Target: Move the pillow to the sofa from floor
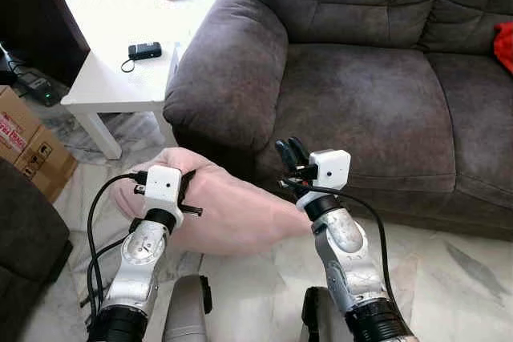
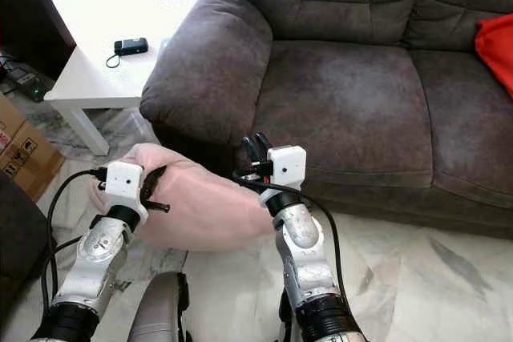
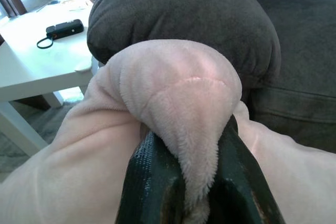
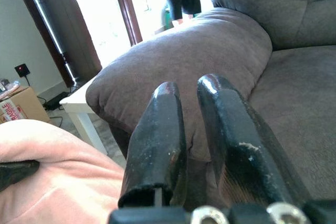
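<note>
Pinched by a plush fold in the left gripper [image 3: 202, 182] jaws, pink pillow [image 1: 232, 206] lifted just off the marble floor [image 1: 449, 270] before the grey sofa [image 1: 361, 102]; right gripper [image 1: 290, 152] jaws open, empty, at its right end. Still to go: up onto the seat cushion. Farther left, white side table [image 1: 104, 82] carrying a black device [image 1: 144, 50].

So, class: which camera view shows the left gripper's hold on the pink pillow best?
The left wrist view: both black fingers pinch a fold of the pillow up close. The eye views show the left gripper at the pillow's edge from above. The right wrist view shows pillow fabric beside the right gripper.
</note>
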Tool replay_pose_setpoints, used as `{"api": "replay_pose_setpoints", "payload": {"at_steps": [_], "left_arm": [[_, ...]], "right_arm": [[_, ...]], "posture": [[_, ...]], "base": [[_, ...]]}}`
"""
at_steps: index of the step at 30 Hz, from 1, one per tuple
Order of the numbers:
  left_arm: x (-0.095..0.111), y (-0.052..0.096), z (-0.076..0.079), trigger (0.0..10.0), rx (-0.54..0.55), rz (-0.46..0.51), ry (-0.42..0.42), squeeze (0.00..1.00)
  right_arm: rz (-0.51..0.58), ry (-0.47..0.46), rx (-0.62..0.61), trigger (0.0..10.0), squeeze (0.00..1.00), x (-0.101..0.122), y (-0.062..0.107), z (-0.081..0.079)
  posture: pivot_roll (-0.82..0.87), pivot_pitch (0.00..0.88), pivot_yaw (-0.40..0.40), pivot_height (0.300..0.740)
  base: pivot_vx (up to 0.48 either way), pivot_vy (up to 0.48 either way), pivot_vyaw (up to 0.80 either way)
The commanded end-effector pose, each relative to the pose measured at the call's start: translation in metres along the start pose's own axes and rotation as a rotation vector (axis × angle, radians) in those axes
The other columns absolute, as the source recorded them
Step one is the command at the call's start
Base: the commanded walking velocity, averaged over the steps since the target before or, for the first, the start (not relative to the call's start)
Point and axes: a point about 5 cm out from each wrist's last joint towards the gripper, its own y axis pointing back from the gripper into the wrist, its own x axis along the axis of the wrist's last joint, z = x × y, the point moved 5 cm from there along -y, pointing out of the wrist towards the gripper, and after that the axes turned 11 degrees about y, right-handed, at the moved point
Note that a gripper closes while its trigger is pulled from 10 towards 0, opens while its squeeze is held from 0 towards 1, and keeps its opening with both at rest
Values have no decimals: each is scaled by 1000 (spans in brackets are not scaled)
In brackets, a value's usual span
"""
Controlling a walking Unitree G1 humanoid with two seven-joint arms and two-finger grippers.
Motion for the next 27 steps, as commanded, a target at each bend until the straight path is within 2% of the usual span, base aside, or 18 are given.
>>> {"api": "replay_pose_setpoints", "payload": {"at_steps": [1,24,27], "left_arm": [[25,-4,3,10000,-14,94,2,0],[24,-6,6,10000,-27,93,4,0],[24,-5,7,10000,-27,93,4,0]], "right_arm": [[-1,-9,3,10000,0,-1,0,-1],[8,-3,-1,10000,0,0,-3,0],[9,-2,-1,10000,0,0,-2,1]], "posture": [[164,77,3,613],[155,50,2,613],[154,53,2,631]], "base": [[0,0,0],[0,0,0],[0,0,0]]}}
